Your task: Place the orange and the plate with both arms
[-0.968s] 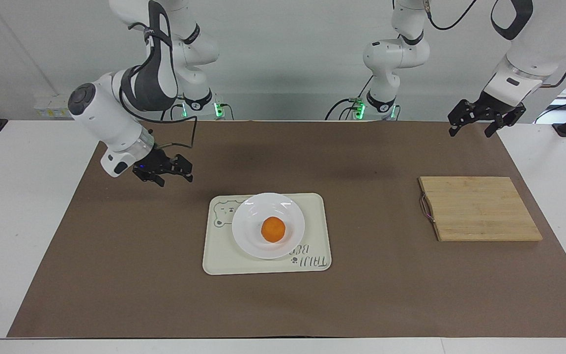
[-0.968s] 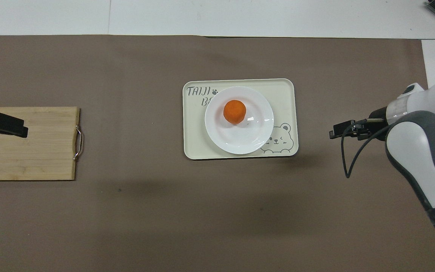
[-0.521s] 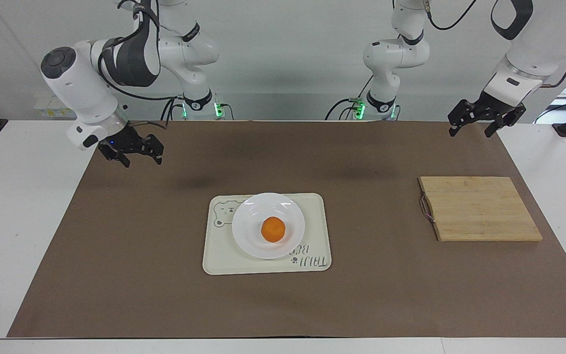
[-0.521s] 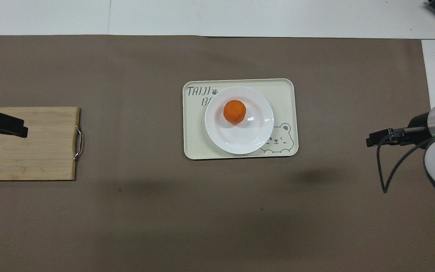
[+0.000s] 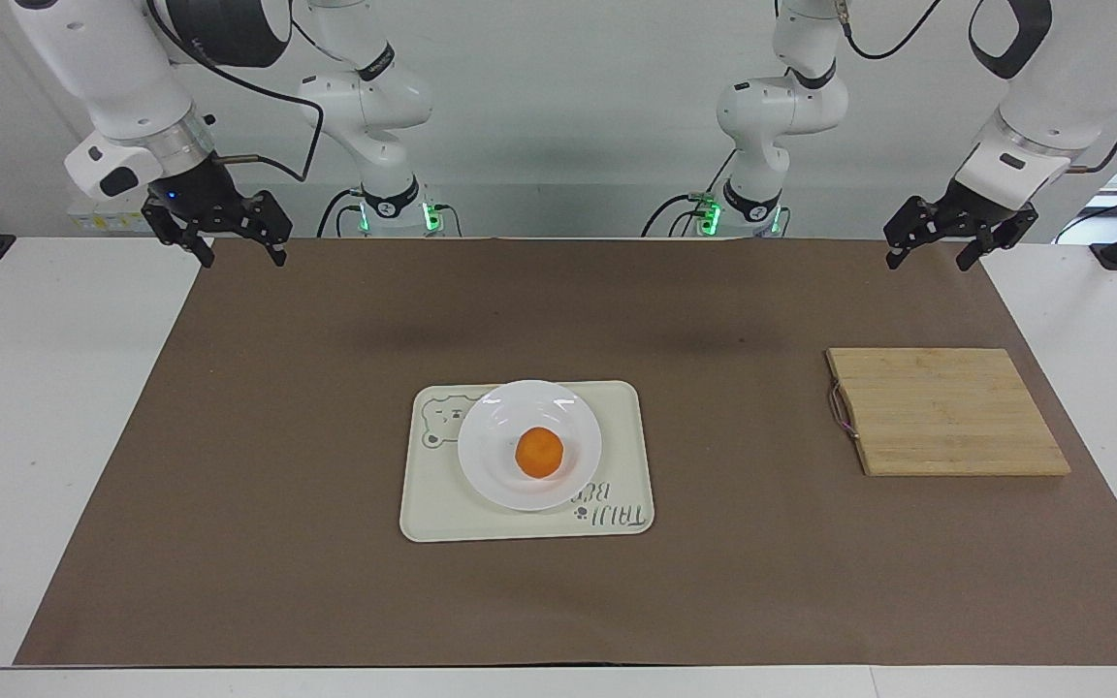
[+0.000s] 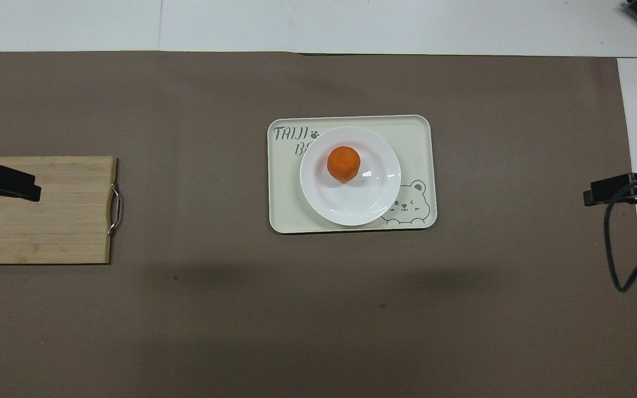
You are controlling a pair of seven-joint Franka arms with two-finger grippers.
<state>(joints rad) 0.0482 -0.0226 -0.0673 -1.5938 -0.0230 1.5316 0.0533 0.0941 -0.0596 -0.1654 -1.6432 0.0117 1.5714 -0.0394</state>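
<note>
Since a second ago the right hand [image 5: 214,233] has pulled back from beside the tray [image 5: 617,407] to the counter's edge, still open and empty. Orange [image 5: 539,452] sits on the plate [image 5: 491,465], mid-counter between both hands; left hand [image 5: 958,237] waits, open, over the wooden board.

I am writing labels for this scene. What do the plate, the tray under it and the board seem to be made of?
The plate: probably glazed ceramic, or hard plastic; white and glossy, with bright highlights. The tray: likely plastic or melamine; smooth cream surface with a printed bear and letters, duller than the plate. The board: wood, perhaps bamboo; tan strips with visible grain, matte, with a metal handle.
</note>
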